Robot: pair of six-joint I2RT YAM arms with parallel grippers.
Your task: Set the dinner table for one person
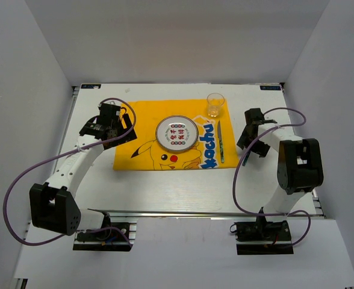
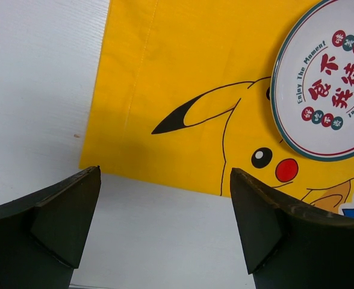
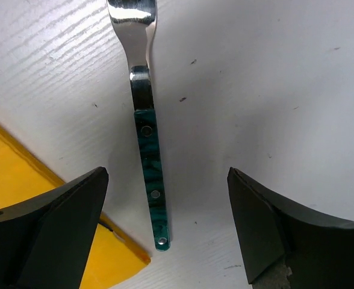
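The white dinner table point(image 1: 165, 192) carries a yellow Pikachu cloth point(image 1: 144, 117). A round white plate point(image 1: 176, 133) with red print sits on the cloth's middle. A clear glass point(image 1: 215, 104) stands at the cloth's far right corner. A fork point(image 1: 221, 141) with a green handle lies on the table along the cloth's right edge. My left gripper point(image 1: 127, 122) is open and empty over the cloth's left edge; its view shows the cloth point(image 2: 183, 72) and plate point(image 2: 327, 90). My right gripper point(image 1: 247, 147) is open and empty just right of the fork, whose handle point(image 3: 148, 156) lies between its fingers.
White walls enclose the table on the left, back and right. A metal rail point(image 1: 195, 214) runs along the front edge by the arm bases. Purple cables loop beside both arms. The cloth's corner point(image 3: 20, 180) shows left of the fork handle.
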